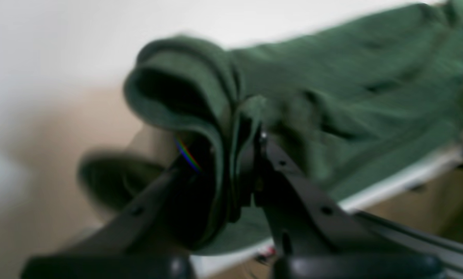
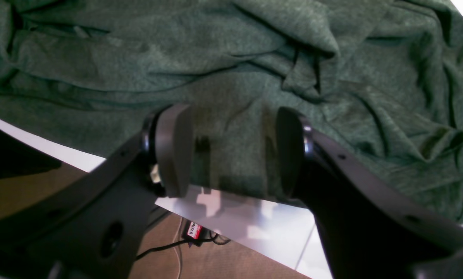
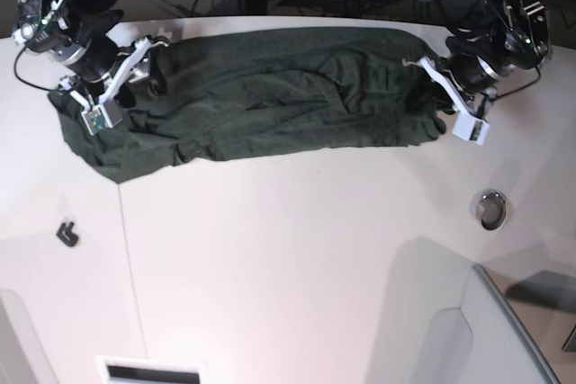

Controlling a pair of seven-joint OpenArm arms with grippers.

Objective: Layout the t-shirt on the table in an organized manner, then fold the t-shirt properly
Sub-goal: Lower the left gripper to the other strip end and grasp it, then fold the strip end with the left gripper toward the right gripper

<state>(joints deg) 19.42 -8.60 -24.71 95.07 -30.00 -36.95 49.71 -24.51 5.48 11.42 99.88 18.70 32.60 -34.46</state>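
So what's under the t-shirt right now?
The t-shirt lies bunched across the far side of the white table; only tabletop shows around it. The cloth hides whatever is beneath. At one end, the left gripper is shut on a fold.

Left wrist view: motion blur softens the t-shirt (image 1: 332,97) and the left gripper (image 1: 235,155), whose fingertips are buried in a cloth fold. Right wrist view: the shirt runs past the top and side edges. Base view: both arms are cropped at the top.
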